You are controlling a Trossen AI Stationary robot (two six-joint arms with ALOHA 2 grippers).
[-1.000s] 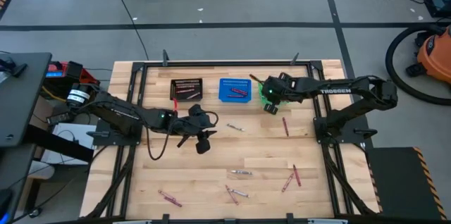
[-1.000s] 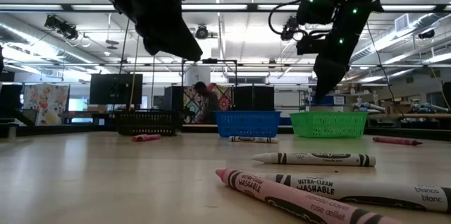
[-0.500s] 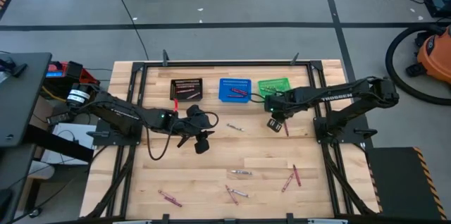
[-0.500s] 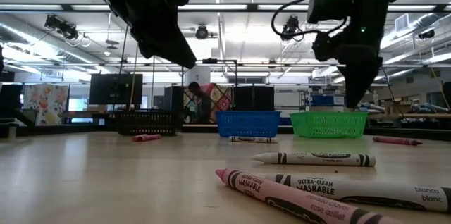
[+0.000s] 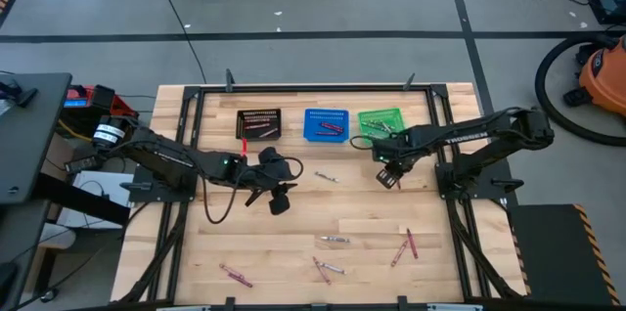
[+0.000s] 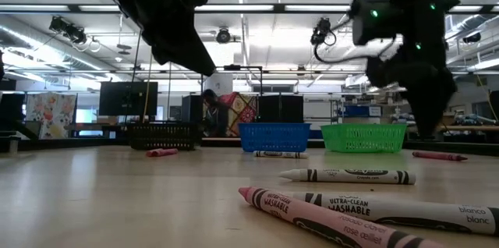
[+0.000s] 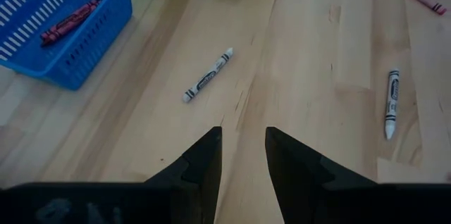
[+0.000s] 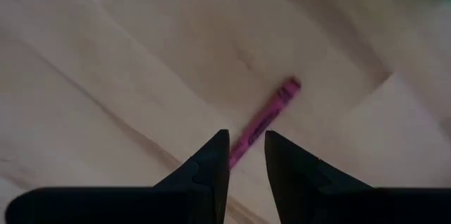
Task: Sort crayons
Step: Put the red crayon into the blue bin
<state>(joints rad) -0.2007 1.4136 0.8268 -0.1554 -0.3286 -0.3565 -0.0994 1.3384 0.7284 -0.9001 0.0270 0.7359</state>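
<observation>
My right gripper hangs open, pointing down, over a magenta crayon that lies flat on the wood in front of the green basket. The crayon shows through the gap between the fingertips, and the fingers stay above the table. My left gripper waits open in the air at mid-table, slanting down toward a white crayon. Other crayons lie flat toward the near edge. Red crayons lie inside the blue basket.
The black basket, the blue one and the green one stand in a row along the far edge. A black frame borders the table on the right, close to my right arm. Bare wood lies between the two grippers around the white crayon.
My right gripper has swung from over the green basket toward the table's near edge and a little right. It has sunk and tipped until it points down over the magenta crayon. My left gripper has kept still.
</observation>
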